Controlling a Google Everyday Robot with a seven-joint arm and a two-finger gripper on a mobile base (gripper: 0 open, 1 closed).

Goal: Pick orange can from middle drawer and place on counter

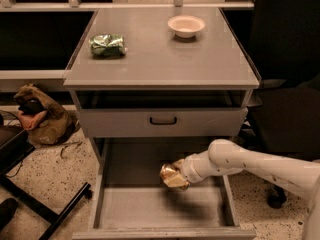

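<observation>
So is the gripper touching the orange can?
Touching. The camera view shows the gripper right against the orange can over the middle drawer, with no gap between them.

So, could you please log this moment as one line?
pincer: at orange can | orange can: in middle drawer | counter: green can, bowl
</observation>
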